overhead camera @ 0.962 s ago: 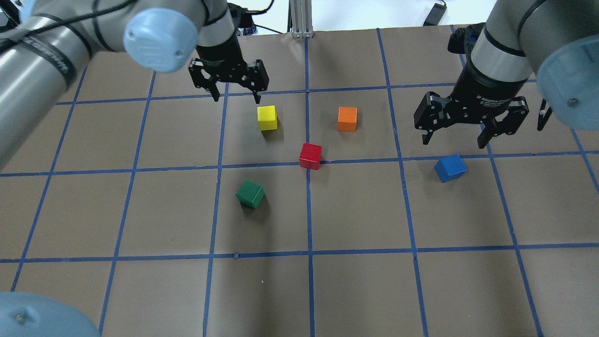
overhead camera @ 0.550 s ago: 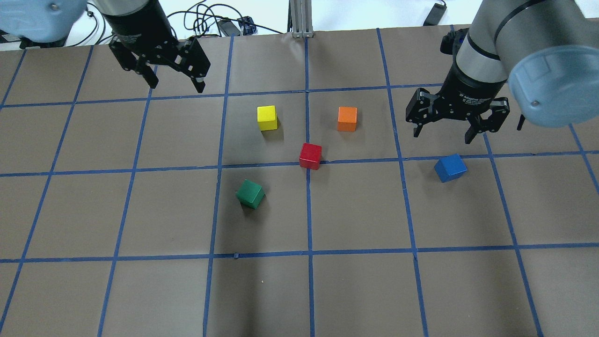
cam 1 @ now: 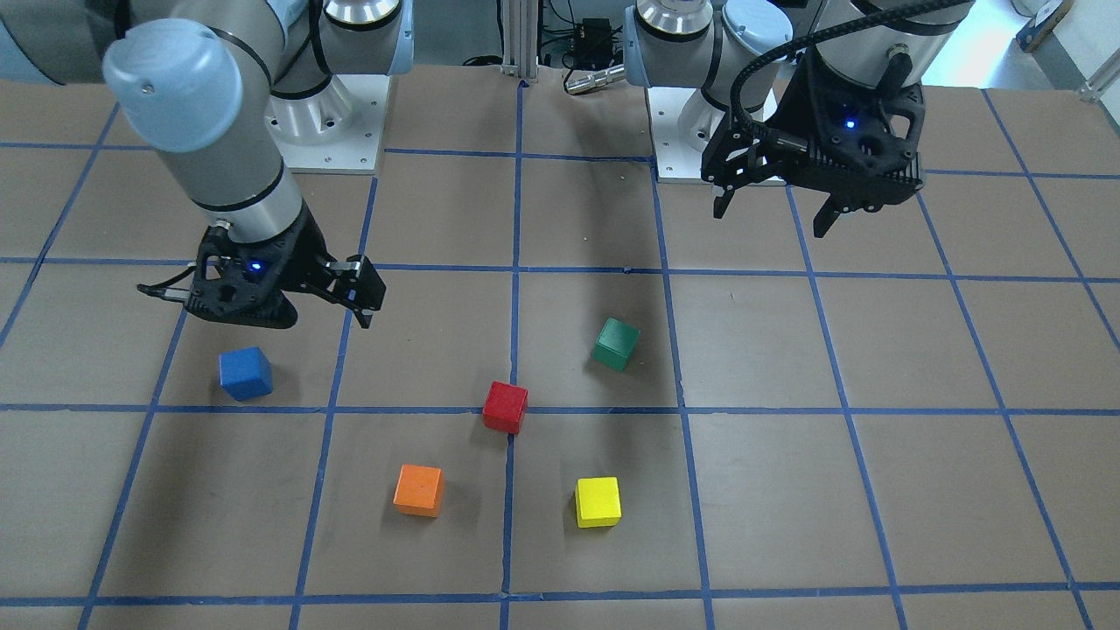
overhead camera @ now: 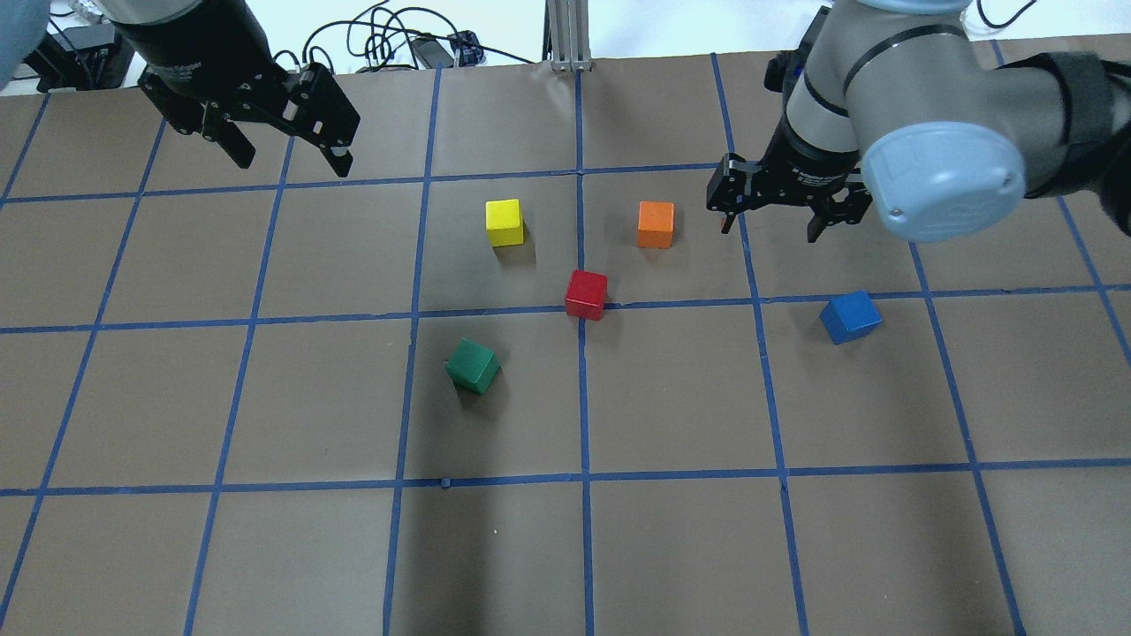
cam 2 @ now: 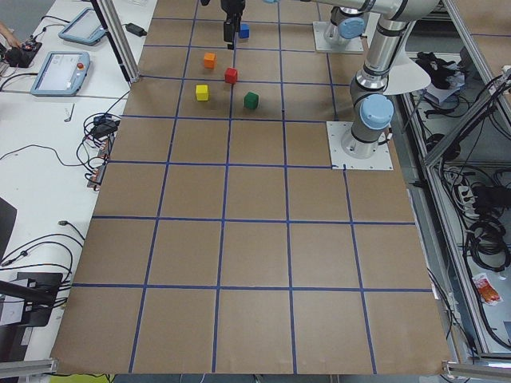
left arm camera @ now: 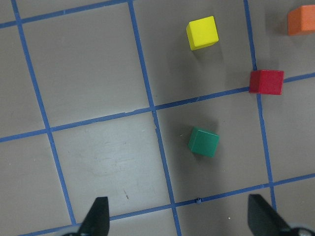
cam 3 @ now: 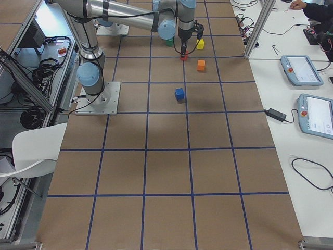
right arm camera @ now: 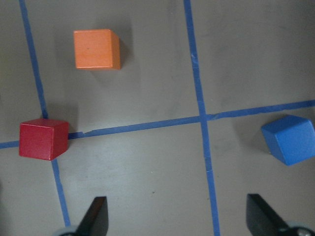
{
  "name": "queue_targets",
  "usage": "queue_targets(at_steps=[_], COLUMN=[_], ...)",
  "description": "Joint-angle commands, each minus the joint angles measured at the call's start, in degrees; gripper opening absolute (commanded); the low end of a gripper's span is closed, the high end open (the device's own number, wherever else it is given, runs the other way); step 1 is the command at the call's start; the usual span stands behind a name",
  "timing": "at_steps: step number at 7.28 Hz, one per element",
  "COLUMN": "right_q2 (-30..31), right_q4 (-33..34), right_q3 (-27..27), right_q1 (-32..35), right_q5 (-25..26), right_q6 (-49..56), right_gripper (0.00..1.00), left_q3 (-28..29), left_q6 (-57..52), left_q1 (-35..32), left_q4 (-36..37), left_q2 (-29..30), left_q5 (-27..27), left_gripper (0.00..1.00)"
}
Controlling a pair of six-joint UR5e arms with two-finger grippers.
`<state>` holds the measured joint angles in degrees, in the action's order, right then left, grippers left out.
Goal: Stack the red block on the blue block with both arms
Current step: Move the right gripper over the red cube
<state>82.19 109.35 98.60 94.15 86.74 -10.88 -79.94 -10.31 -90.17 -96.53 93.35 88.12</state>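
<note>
Side views were too small to read either gripper. In the exterior right view the right arm's fingers overlapped the red block [overhead camera: 586,294]. Front-facing view: the right gripper [overhead camera: 769,230] body hid one of its fingers. Wrist cams caught only fingertips at the bottom edge, and the left wrist cam cut the orange block [overhead camera: 656,224] off at its right edge.

Left gripper [overhead camera: 292,163] had its jaws spread wide with nothing between them, up off the table [overhead camera: 265,548] at the far left. Right gripper was likewise spread and empty, hovering just right of the orange block.

The red block sat on the table at a tape line [overhead camera: 689,305] crossing near centre, between the orange block and the green block [overhead camera: 473,366], with the yellow block [overhead camera: 504,222] near. The blue block [overhead camera: 850,316] sat alone on the robot's right, turned off the grid, well apart from red. Neither was touched.

Versus half a second earlier: the left gripper had shifted further left, away from the blocks. The right gripper had moved from beyond the blue block inward toward orange. No block had moved, and both jaws stayed spread.
</note>
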Motion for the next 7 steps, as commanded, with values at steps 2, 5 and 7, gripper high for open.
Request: queue_targets(at_steps=[2, 5, 7], right_q2=[-3.16, -7.46, -8.88], right_q4=[3.77, 6.49, 10.18], right_q3=[-0.43, -0.78, -0.87], right_q1=[3.93, 4.37, 6.9], right_q5=[-0.61, -0.7, -0.78], right_q6=[-6.33, -10.65, -15.11], right_gripper=[1.0, 1.0, 1.0], left_q3=[-0.57, -0.92, -1.01], left_q6=[0.11, -0.06, -0.15], left_q1=[-0.09, -0.18, -0.18], left_q4=[0.73, 0.73, 0.73], left_q2=[-0.27, -0.54, -0.72], left_q5=[-0.14, 0.04, -0.05], left_gripper=[1.0, 1.0, 1.0])
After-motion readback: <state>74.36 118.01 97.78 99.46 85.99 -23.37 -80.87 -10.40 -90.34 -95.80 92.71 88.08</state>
